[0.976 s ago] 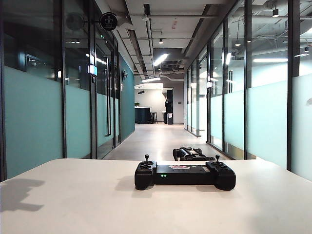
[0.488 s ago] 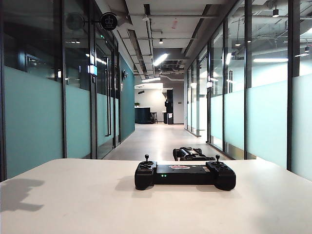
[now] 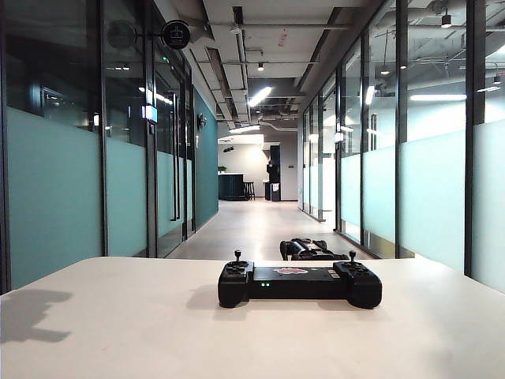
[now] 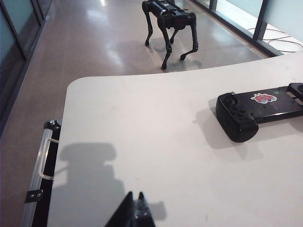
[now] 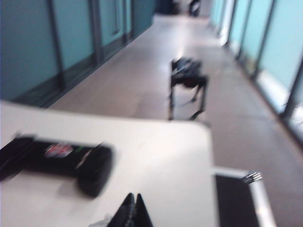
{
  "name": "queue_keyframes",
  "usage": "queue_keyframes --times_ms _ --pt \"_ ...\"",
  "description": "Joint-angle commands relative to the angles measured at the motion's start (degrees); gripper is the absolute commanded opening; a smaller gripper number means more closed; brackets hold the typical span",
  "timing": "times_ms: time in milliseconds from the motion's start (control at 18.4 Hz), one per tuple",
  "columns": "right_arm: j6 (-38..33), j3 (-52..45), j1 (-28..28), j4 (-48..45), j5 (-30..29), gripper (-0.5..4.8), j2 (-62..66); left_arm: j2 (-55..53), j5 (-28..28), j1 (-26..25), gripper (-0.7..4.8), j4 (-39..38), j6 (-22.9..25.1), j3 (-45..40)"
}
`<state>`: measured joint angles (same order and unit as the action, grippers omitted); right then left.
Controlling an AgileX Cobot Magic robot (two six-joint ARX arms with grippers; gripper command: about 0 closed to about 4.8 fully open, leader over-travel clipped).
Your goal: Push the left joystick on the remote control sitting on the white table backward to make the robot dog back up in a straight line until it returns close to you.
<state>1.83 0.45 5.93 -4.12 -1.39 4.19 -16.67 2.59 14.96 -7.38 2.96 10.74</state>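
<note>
On the white table [image 3: 118, 332], the remote control [image 3: 300, 283] lies well beyond both closed grippers [image 4: 135, 215] [image 5: 134, 213].

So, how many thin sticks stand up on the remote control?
2. The left joystick rises from the left end of the remote control; the right joystick rises from its right end. None appears hidden.
</note>
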Motion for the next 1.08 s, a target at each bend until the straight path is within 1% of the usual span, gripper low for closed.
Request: queue_keyframes --times_ms 54,217,1084 --pt "0.22 -0.52 -2.40 -1.27 0.17 -0.02 -3.45 -0.07 -0.22 -0.02 -0.05 0.59 0.00 0.13" --pt "0.15 -0.52 -4.33 -2.43 0.13 -0.02 -4.24 -0.07 -0.22 -0.02 -0.05 0.61 0.00 0.13" --pt "0.13 -0.52 -4.20 -1.60 0.17 -0.01 -4.24 -0.07 -0.22 -0.02 -0.05 0.59 0.00 0.13"
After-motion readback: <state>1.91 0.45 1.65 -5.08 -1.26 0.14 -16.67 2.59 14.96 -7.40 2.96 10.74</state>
